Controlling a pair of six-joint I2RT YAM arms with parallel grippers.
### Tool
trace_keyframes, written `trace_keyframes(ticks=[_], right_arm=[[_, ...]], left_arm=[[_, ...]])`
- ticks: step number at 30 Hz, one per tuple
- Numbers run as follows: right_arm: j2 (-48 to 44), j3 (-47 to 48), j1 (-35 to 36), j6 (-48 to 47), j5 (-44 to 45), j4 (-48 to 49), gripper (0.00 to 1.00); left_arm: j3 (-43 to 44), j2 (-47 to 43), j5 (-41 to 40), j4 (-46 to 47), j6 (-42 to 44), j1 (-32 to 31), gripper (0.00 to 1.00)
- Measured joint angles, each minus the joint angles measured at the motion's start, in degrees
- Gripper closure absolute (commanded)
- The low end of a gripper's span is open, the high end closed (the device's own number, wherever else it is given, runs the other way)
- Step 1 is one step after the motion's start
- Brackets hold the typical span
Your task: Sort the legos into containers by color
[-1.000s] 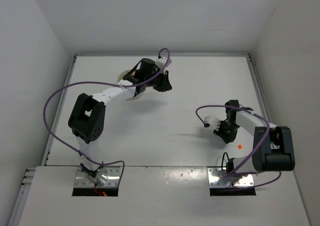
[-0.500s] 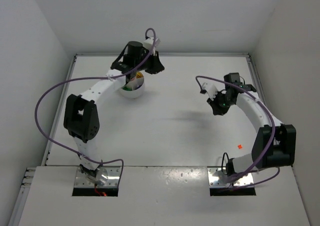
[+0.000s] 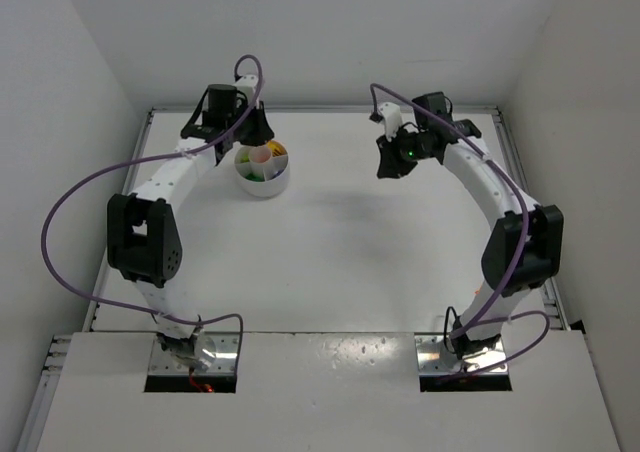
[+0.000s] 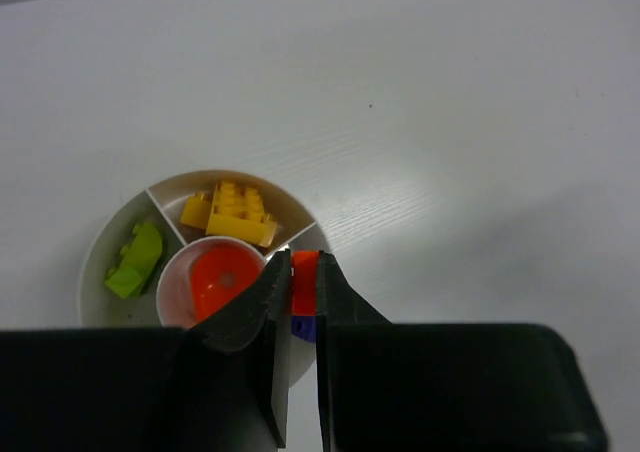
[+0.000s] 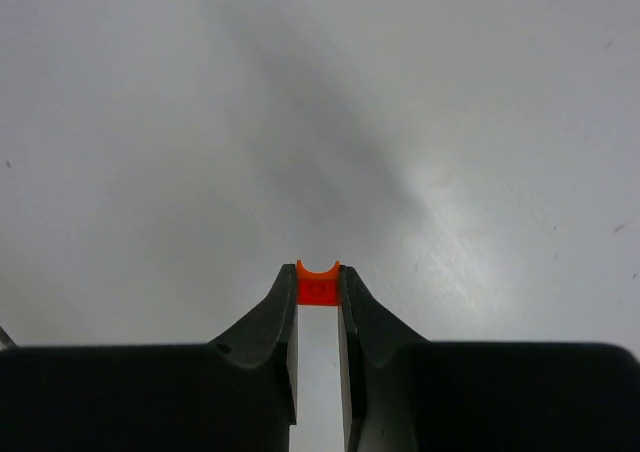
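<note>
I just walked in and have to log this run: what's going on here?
Two robot arms are sorting Lego pieces by colour into a divided white dish. The right gripper is clamped on a small orange brick over the table, apart from the dish. The left gripper is shut and hangs over the dish, whose sections hold yellow bricks, a green piece and a round orange piece. A red piece and a blue piece show between its fingers.

dish (image 4: 93,274) white | yellow brick (image 4: 232,212) | green brick (image 4: 135,260) | orange round piece (image 4: 215,284) | orange-red brick (image 5: 318,284)
</note>
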Motion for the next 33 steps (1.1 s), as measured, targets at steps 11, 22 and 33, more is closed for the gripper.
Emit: trace_keyframes(ticks=[11, 22, 33], right_arm=[[7.4, 16.3, 3.7, 8.4, -2.2, 3.3, 1.0], [11.6, 23.3, 5.9, 10.6, -4.4, 4.0, 1.0], [16.8, 28.4, 8.1, 13.9, -7.7, 7.0, 1.0]], left_arm=[[-4.7, 0.0, -3.5, -2.1, 0.7, 1.1, 1.0], [-4.0, 1.1, -5.9, -2.4, 1.3, 1.9, 1.0], [0.9, 6.8, -6.7, -3.8, 2.2, 2.1, 0.91]])
